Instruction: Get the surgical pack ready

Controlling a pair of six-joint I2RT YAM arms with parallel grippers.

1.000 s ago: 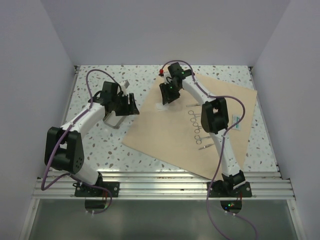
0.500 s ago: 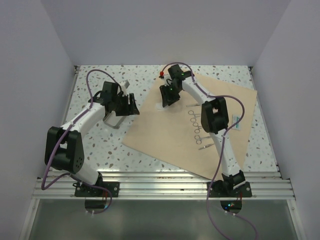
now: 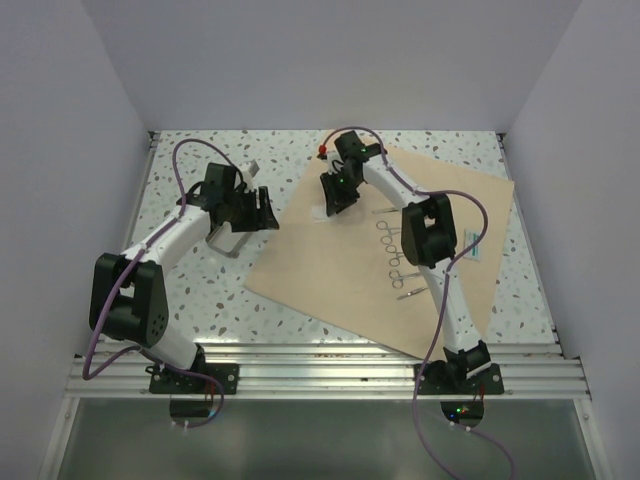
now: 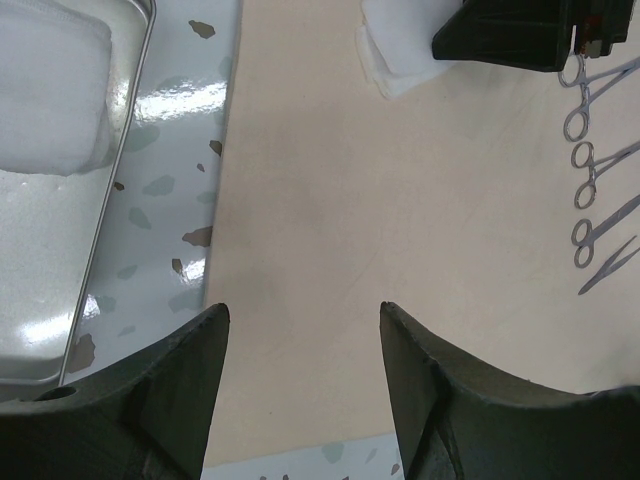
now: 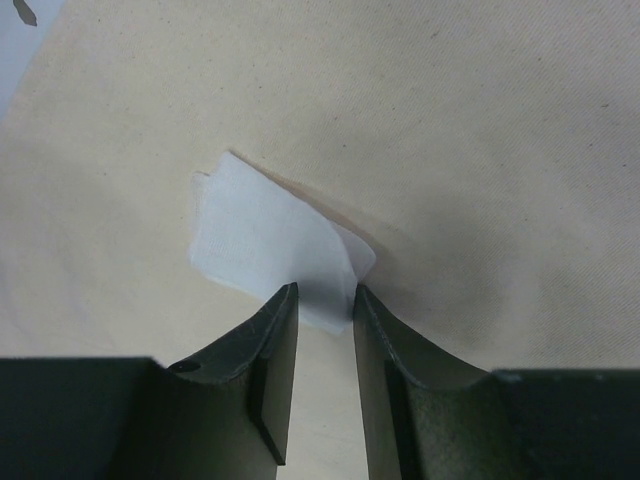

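right fingers [image 5: 283,320] narrower than a second ago, now pinching the gauze [image 5: 255,235] edge on the wrap sheet [image 5: 480,150] | pickup looks underway | left fingers [image 4: 205,340] wide open, empty, beside the tray [image 4: 122,180]

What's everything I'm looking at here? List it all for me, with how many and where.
table: one, white speckled, under everything.
wrap sheet: one, tan, spread over the table's right half.
metal tray: one, silver, just left of the wrap sheet.
gauze in the tray: one white stack, number of squares unclear.
gauze on the sheet: white, near its far left corner.
instruments: several, steel, ring-handled, in a row on the sheet.
small flat item: one, pale with blue, near the sheet's right edge; unclear what.
left gripper: black, open, empty, above the sheet's left edge.
right gripper: black, jaws narrow around the gauze on the sheet.
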